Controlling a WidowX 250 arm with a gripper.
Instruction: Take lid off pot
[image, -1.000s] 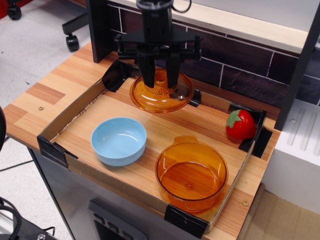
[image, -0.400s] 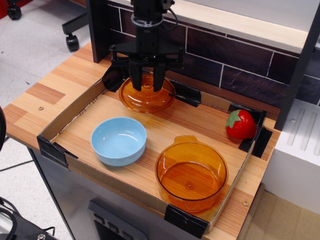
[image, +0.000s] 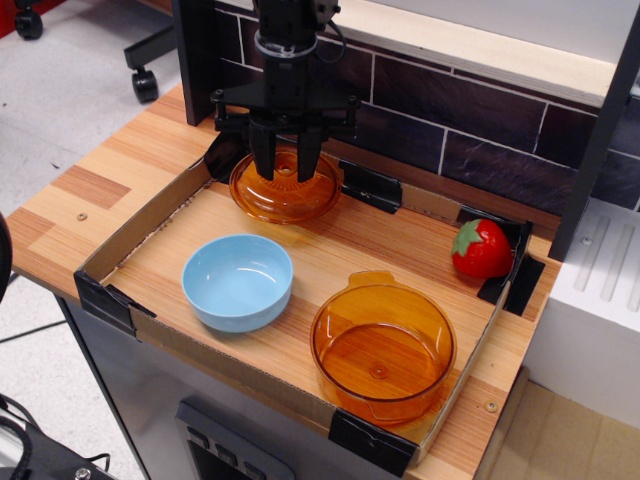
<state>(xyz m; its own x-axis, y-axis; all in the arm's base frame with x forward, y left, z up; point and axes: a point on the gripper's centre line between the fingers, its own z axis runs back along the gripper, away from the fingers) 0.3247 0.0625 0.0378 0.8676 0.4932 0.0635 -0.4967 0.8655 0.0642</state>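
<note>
You can see the top of the lid's (image: 285, 190) knob at the desk's back left: the gripper's (image: 285, 168) two dark fingers (image: 263, 158) stand on either side of it, but whether they grasp it is not clear. The arm above runs out past the top edge. Whether the lid's rim touches the wood or hangs just above it cannot be told. At the back right, the strawberry's (image: 481, 249) far side is hidden against the black corner tape (image: 512, 262).

Translucent orange lid (image: 285, 188) and pot (image: 383, 351), light-blue bowl (image: 238, 281), red strawberry (image: 481, 250)
</note>
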